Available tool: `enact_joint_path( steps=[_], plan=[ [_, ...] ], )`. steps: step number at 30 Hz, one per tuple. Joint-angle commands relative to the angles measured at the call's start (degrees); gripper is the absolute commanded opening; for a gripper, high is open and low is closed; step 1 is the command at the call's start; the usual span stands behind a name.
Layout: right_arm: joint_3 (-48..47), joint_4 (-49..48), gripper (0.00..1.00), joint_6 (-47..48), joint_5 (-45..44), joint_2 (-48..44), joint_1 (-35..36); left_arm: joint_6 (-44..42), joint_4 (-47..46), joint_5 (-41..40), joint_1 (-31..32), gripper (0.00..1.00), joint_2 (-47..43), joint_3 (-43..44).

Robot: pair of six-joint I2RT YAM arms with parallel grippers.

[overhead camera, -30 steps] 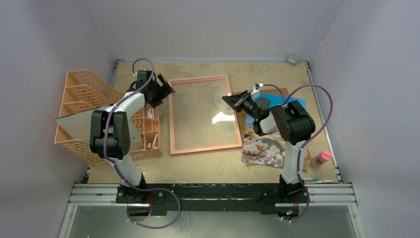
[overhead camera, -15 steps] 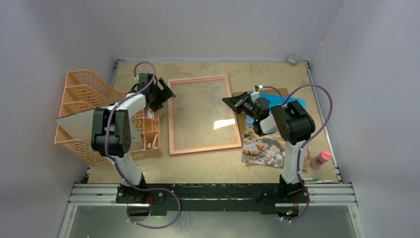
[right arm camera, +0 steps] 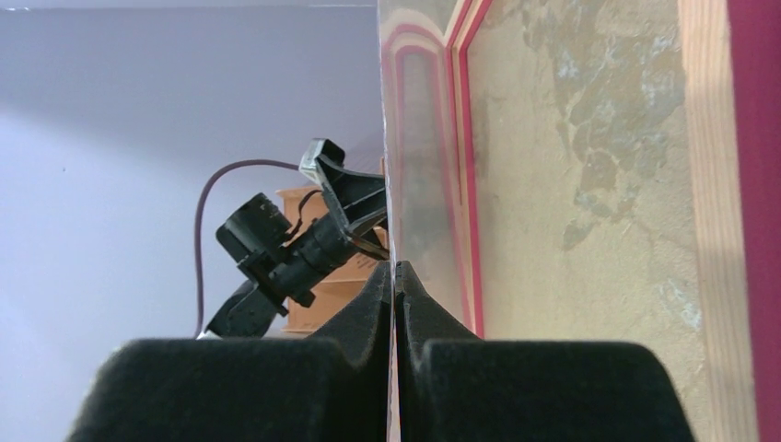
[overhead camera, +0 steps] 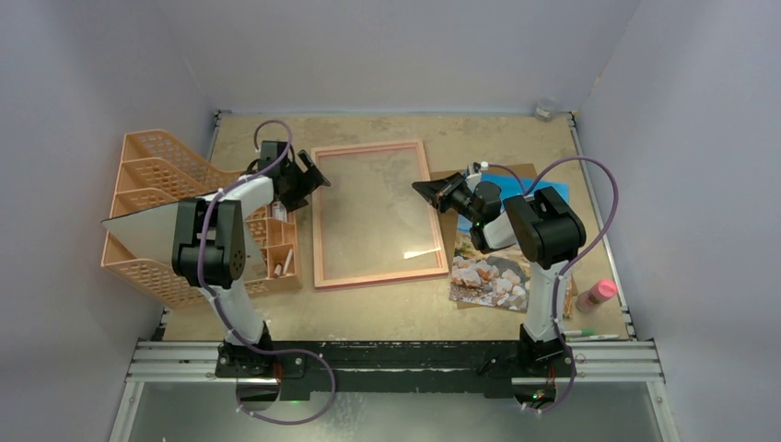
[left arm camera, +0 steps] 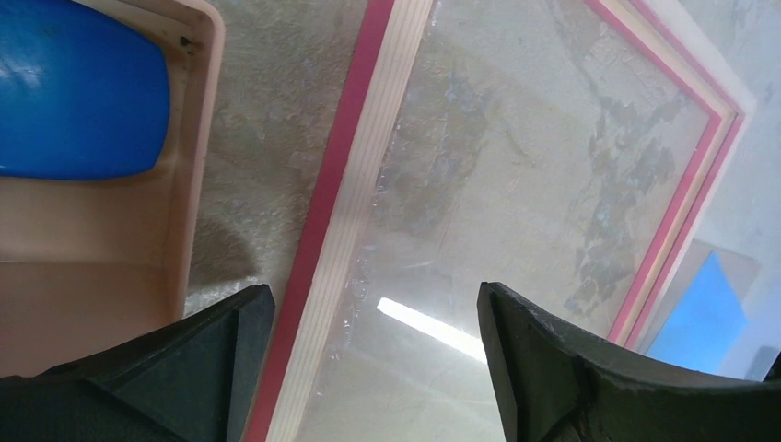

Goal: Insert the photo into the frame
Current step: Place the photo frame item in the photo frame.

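Note:
The frame (overhead camera: 318, 221) lies flat mid-table, its pink-red edge and pale rail showing in the left wrist view (left arm camera: 350, 212). A clear pane (overhead camera: 378, 207) sits over its opening and catches glare. My right gripper (overhead camera: 431, 189) is at the frame's right rail, shut on the pane's thin edge (right arm camera: 393, 276). My left gripper (overhead camera: 313, 177) is open, its jaws either side of the frame's left rail (left arm camera: 373, 368) without touching it. The photo (overhead camera: 488, 276) lies picture-up to the right, partly hidden under the right arm.
An orange mesh organiser (overhead camera: 157, 184) stands at the left, its tray (left arm camera: 198, 138) holding a blue object (left arm camera: 74, 92). A brown backing board (overhead camera: 516, 170) lies under the photo's far end. A pink bottle (overhead camera: 597, 295) and pens (overhead camera: 589, 336) are at the near right.
The glare on the pane has slid toward the frame's near rail. My left gripper has shifted slightly toward the frame's left rail. The right gripper has stayed shut on the pane.

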State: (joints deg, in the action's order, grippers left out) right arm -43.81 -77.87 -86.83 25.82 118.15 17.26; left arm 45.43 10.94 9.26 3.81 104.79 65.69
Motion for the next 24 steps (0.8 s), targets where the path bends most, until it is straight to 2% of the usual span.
enact_joint_path(
  steps=[1,14,16,20,22,24],
  plan=[
    [0.3,-6.7,0.00,-4.5,1.5,-0.9,0.4,-1.1,-1.7,1.7,-0.4,0.85,1.3,-0.1],
    [0.5,-6.2,0.00,-8.9,1.2,-0.2,0.6,0.1,-3.4,4.2,-0.4,0.85,0.7,0.0],
    [0.3,-3.9,0.00,-8.8,1.2,-0.6,0.8,0.4,-4.0,4.4,-0.3,0.86,0.2,-0.3],
    [-1.4,5.7,0.00,0.5,1.0,-2.8,0.9,0.7,-5.4,4.8,-0.4,0.88,-0.9,-0.6],
    [-2.0,11.6,0.07,7.0,0.0,-4.1,0.9,0.7,-5.6,4.8,-0.4,0.89,-1.0,-0.5],
    [-2.9,17.9,0.19,14.0,-0.7,-4.8,0.9,0.8,-5.6,4.8,-0.4,0.89,-1.0,-0.6]
  ],
)
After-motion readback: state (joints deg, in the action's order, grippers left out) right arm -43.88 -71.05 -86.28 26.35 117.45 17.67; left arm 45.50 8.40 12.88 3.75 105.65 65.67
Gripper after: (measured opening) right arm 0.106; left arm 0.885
